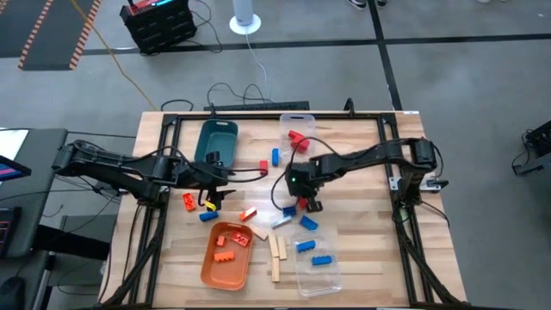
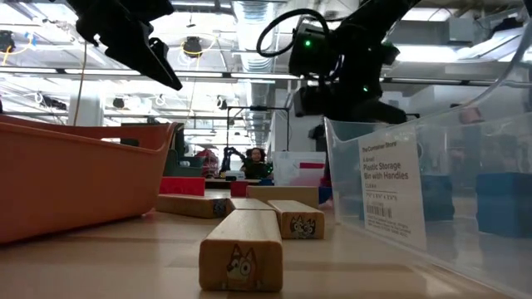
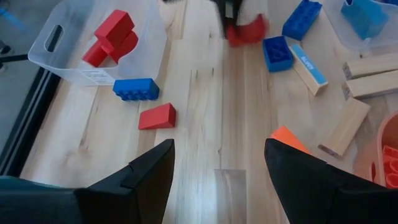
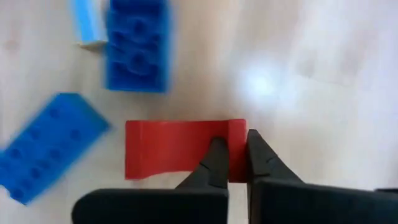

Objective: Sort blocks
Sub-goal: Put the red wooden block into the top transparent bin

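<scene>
Blocks lie scattered across the middle of the wooden table (image 1: 362, 258), and the sorting looks only partly done. At the left, the left gripper (image 1: 213, 194) hangs over the boards with its fingers (image 3: 149, 171) spread wide and nothing between them, just beside an orange brick (image 1: 188, 201); it seems to be waiting its turn. Ahead of it, its wrist view shows a red wedge (image 3: 157, 116) and a blue brick (image 3: 136, 89) lying loose on the wood. The orange tray (image 1: 225, 270) near the front edge already holds orange bricks (image 1: 231, 238), and the teal tray (image 1: 215, 138) sits farther back, so colours appear to be going to separate containers. Plain wooden pieces (image 1: 277, 252) lie between the orange tray and the front clear bin (image 1: 320, 277), which holds blue bricks (image 1: 313, 253).

Right of centre, the right gripper (image 1: 306, 205) is down at the table. From above, its tip and whatever it holds are hard to make out; its wrist view settles it: the fingers are clenched on the edge of a red block (image 4: 180, 149), pinching a thin raised end, probably because that gives a firm hold for lifting. Two blue bricks (image 4: 137, 43) lie near it, apart from the red one. The rear clear bin (image 1: 297, 129) already contains red pieces (image 1: 298, 139), a likely destination. The low view shows the wooden pieces' printed ends, seen nowhere else.
</scene>
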